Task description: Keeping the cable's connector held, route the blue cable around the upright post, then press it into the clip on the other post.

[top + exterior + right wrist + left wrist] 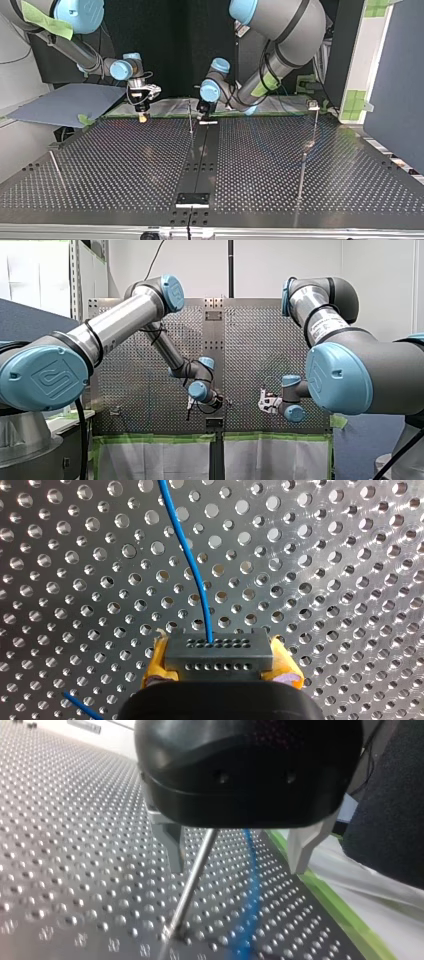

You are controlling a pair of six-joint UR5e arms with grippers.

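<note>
Connector (pixel 220 647): a dark grey block with rows of small holes, clamped across its width between the yellow pads (pixel 156 666) of my right gripper (pixel 220 662). The hold looks square and secure.

Blue cable (pixel 192 565): leaves the connector's upper row of holes and runs straight ahead of the right gripper in a shallow curve, over the perforated table (pixel 350 555). A second short stretch shows beside the gripper. In the left wrist view the cable (pixel 252 890) runs along the table under my left gripper (pixel 235 869).

Left gripper: its metal fingers (pixel 170 845) are spread wide and grip nothing. Both the upright post (pixel 192 880) and the cable stand in the gap. The cable lies between the post and the finger nearer the green tape (pixel 325 905). Contact between cable and post cannot be told.

Position: in the top view the left gripper (pixel 205 107) sits just beside the post (pixel 190 117), while the right gripper (pixel 143 112) is further off at the view's left. The second post (pixel 315 120), with the clip (pixel 313 105) on top, stands well apart at the view's right.

Assessment: routing is at an early stage, with no wrap evident. The left arm is nearer the post. The coming move turns on the cable running alongside the post, so it must be carried across to bend around it.
</note>
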